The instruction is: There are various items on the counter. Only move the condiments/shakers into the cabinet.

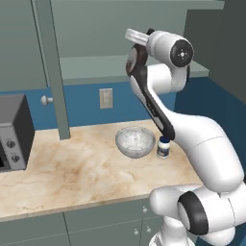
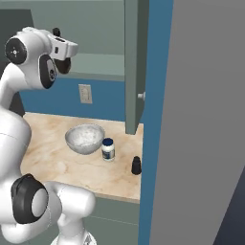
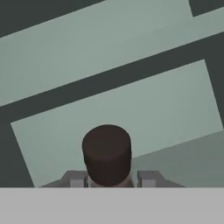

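Up at the cabinet (image 1: pixel 134 67), over its pale shelf (image 3: pixel 131 109), the gripper (image 3: pixel 108 180) has its jaws clenched on the syrup bottle (image 3: pixel 106 153), of which a dark brown round cap shows between the fingertips (image 3: pixel 75 179). On the beige marbled surface (image 1: pixel 72 168) below: grey bowl (image 1: pixel 135 141), short white jar (image 1: pixel 164 147) with dark blue lid just beside it. Small black shaker (image 2: pixel 136 165) stands near the surface's end, apart from the jar.
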